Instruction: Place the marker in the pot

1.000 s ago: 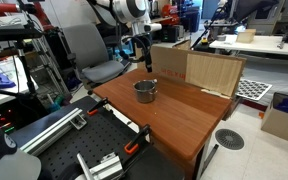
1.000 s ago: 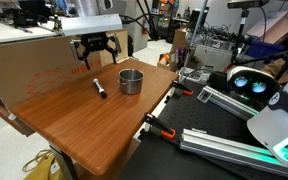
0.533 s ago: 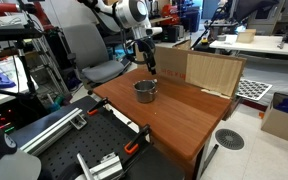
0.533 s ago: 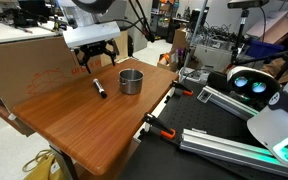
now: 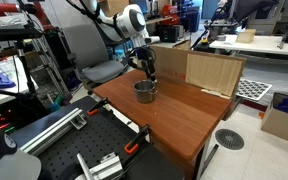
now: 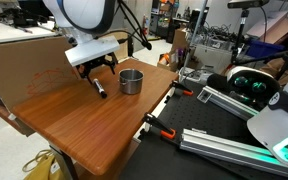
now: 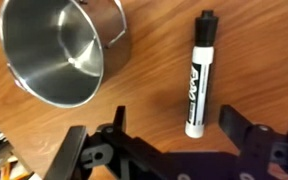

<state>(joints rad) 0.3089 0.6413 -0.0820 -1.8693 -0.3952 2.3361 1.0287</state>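
Observation:
A white marker (image 7: 197,76) with a black cap lies flat on the brown wooden table; it also shows in an exterior view (image 6: 100,89). The small shiny silver pot (image 7: 60,50) stands upright just beside it and shows in both exterior views (image 5: 144,91) (image 6: 131,81). My gripper (image 7: 171,130) is open and empty, its fingers hanging over the marker's white end, one on each side. In one exterior view the gripper (image 6: 96,72) (image 5: 149,72) hovers low above the marker, next to the pot.
A large cardboard panel (image 5: 199,68) (image 6: 24,62) stands along the table's edge behind the pot and marker. An office chair (image 5: 92,55) stands past the table's edge. Clamps and silver rails (image 6: 189,115) lie beside the table.
The gripper has come down toward the marker, closer to the table. The marker and pot have not moved.

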